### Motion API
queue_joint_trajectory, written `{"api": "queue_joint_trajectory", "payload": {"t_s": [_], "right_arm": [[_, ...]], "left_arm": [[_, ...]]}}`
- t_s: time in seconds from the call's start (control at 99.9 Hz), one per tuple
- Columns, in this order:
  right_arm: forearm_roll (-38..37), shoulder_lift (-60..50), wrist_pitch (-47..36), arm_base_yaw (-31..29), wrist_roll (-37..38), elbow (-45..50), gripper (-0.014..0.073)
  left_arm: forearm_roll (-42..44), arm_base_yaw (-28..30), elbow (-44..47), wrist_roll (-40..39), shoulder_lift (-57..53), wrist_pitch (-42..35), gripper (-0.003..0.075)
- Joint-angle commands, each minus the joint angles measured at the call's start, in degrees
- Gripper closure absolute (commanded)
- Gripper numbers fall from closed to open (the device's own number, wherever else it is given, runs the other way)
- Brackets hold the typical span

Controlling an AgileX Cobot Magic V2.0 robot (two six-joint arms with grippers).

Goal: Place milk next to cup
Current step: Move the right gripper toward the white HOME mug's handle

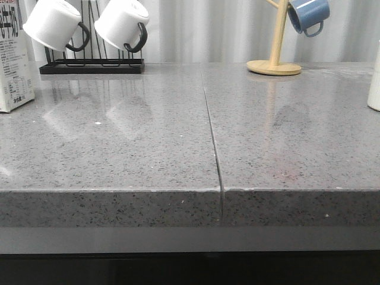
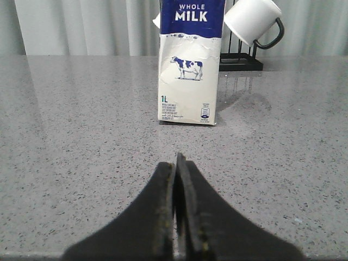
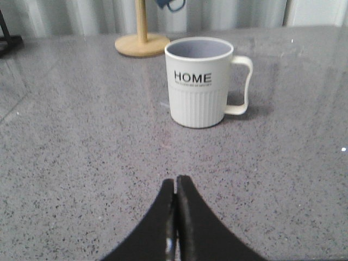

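The milk (image 2: 189, 65) is a tall white carton with a dark blue top and a cow picture. It stands upright on the grey counter, ahead of my left gripper (image 2: 176, 163), which is shut, empty and apart from it. In the front view the milk (image 1: 13, 65) is at the far left edge. The cup (image 3: 201, 81) is a cream mug with "HOME" lettering and a ribbed lower body, upright ahead of my right gripper (image 3: 176, 182), which is shut and empty. In the front view only a sliver of the cup (image 1: 374, 80) shows at the right edge. Neither gripper shows in the front view.
A black rack (image 1: 92, 64) with two white black-handled mugs (image 1: 122, 22) stands at the back left, close behind the milk. A wooden mug tree (image 1: 274, 62) with a blue mug (image 1: 307, 15) stands at the back right. A seam (image 1: 212, 136) runs down the counter's middle.
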Motion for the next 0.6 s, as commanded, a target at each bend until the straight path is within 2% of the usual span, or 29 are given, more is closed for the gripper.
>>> {"api": "queue_joint_trajectory", "payload": {"t_s": [0.0, 0.11, 0.28, 0.35, 0.59], "right_arm": [[-0.37, 5.02, -5.87, -0.09, -0.23, -2.37, 0.0657], [-0.42, 10.01, -10.46, -0.09, -0.23, -2.37, 0.0624], [-0.42, 16.58, -19.2, -0.09, -0.23, -2.37, 0.0377], [-0.42, 19.89, -24.05, -0.09, -0.23, -2.37, 0.0316], [0.38, 33.89, -41.4, -0.85, -0.23, -2.37, 0.0307]], "left_arm": [[-0.46, -0.4, 2.59, 0.0, -1.77, -4.32, 0.0741], [-0.46, -0.4, 2.59, 0.0, -1.77, -4.32, 0.0741], [-0.46, -0.4, 2.59, 0.0, -1.77, -4.32, 0.0741], [-0.46, -0.4, 2.59, 0.0, -1.77, -4.32, 0.0741], [-0.46, -0.4, 2.59, 0.0, -1.77, -4.32, 0.0741]]}}
